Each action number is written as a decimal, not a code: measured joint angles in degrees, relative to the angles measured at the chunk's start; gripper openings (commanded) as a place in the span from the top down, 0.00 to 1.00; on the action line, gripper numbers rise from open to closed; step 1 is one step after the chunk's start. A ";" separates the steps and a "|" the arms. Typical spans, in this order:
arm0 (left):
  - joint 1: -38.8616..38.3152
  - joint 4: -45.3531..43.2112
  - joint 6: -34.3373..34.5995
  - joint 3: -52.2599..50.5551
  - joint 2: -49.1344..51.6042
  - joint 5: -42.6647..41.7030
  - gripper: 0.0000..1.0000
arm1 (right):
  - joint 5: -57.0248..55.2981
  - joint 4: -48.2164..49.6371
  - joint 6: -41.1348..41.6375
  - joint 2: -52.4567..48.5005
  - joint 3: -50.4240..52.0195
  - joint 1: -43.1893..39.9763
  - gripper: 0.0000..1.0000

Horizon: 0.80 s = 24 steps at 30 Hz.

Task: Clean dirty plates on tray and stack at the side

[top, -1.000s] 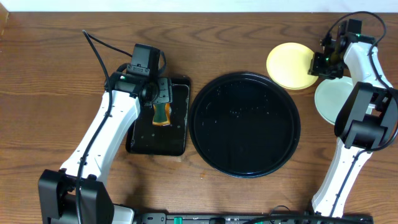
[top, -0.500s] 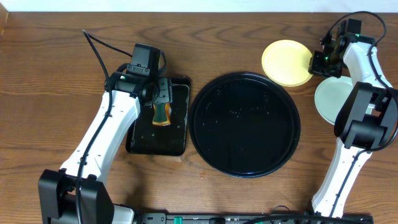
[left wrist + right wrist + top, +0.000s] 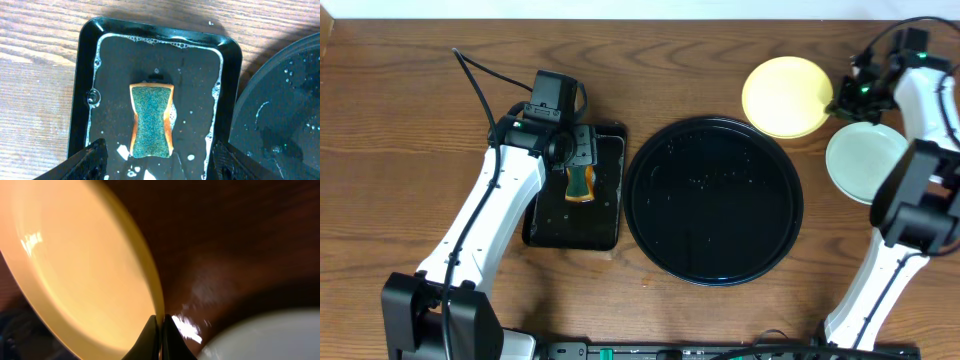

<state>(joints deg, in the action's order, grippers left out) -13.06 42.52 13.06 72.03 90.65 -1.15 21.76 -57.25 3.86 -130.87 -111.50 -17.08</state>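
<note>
The pale yellow plate is at the back right, just beyond the round black tray, which holds only water drops. My right gripper is shut on the plate's right rim; in the right wrist view its fingertips pinch the thin edge of the yellow plate, which tilts above the wood. A pale mint plate lies on the table right of the tray, and shows again as the pale plate at the lower right. My left gripper hangs open over a sponge.
The green-and-orange sponge lies in soapy water in a small black rectangular tray left of the round tray. The round tray's rim sits close beside the rectangular tray. Bare wood surrounds both.
My right gripper closed on the yellow plate's rim and raised it slightly while the arm swung right, uncovering more of the mint plate. The left arm has not moved.
</note>
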 measured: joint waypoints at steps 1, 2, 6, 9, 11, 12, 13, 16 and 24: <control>0.00 0.02 0.00 0.00 0.00 0.00 0.30 | 0.28 -0.83 -0.09 1.05 0.00 -0.59 0.99; 0.00 0.02 0.00 0.00 0.00 0.00 0.31 | 0.42 -1.75 -0.22 2.12 -0.02 -1.18 0.99; 0.00 0.07 0.00 0.00 0.00 0.02 0.30 | 0.66 -5.99 -1.29 5.51 -0.02 -3.37 0.99; 0.00 0.07 0.00 0.00 0.00 0.02 0.30 | 0.17 -8.76 -1.88 6.45 -0.02 -5.27 0.99; 0.00 0.09 0.00 0.00 0.00 0.00 0.30 | -0.94 -10.34 -2.05 6.47 -0.02 -6.60 0.99; 0.00 0.09 0.00 0.00 0.00 0.00 0.30 | -1.97 -11.13 -2.05 6.47 0.02 -7.32 0.99; 0.00 0.09 0.00 0.00 0.00 0.00 0.30 | -2.97 -11.61 -2.10 6.47 0.04 -8.11 0.99; 0.00 0.09 0.00 0.00 0.00 0.00 0.30 | -7.39 -12.22 -2.21 6.47 0.13 -10.54 0.99; 0.00 0.09 0.00 0.00 0.00 0.00 0.30 | -16.20 -11.08 -2.23 6.47 2.56 -14.82 0.99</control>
<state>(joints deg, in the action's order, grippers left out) -13.06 42.61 13.06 72.03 90.65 -1.15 5.56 -68.34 1.63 -124.40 -108.95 -31.90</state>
